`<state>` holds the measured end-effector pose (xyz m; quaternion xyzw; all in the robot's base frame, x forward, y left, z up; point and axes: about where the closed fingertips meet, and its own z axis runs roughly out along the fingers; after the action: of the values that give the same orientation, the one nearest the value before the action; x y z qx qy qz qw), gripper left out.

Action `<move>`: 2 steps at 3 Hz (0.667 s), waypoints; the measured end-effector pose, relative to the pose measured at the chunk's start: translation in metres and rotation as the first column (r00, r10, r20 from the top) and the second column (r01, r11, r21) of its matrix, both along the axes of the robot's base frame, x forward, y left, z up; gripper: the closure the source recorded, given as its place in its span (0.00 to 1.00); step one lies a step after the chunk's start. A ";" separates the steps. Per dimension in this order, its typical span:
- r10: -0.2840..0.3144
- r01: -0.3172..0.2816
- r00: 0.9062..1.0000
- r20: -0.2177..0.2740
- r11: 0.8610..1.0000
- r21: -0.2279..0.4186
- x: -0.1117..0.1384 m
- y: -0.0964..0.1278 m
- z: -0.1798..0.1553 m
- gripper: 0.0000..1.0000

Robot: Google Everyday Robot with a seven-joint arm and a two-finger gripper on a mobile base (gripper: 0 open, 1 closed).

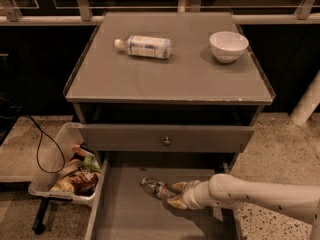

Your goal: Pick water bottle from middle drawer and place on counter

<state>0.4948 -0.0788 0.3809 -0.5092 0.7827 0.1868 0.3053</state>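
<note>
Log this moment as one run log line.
stage: grasp | gripper: in middle drawer, at water bottle | water bottle: lying on drawer floor | counter: water bottle not yet placed

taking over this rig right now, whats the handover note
End effector: low inside the open middle drawer, at the base end of the water bottle; a grasp is not confirmed.
Water bottle: lying on its side on the drawer floor, not lifted.
Counter: holds a white-label bottle and a white bowl.
Done: drawer open, end effector at the bottle.
Left: secure the bottle, lift it out, set it on the counter.
</note>
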 end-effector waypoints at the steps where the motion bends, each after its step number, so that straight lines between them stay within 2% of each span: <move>1: 0.014 -0.014 1.000 0.008 1.000 0.013 -0.009 -0.016 0.028 1.00; 2: 0.053 -0.056 0.997 0.053 0.998 0.043 -0.019 -0.040 0.085 1.00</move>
<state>0.4756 -0.1191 0.4657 -0.5280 0.7561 0.1992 0.3315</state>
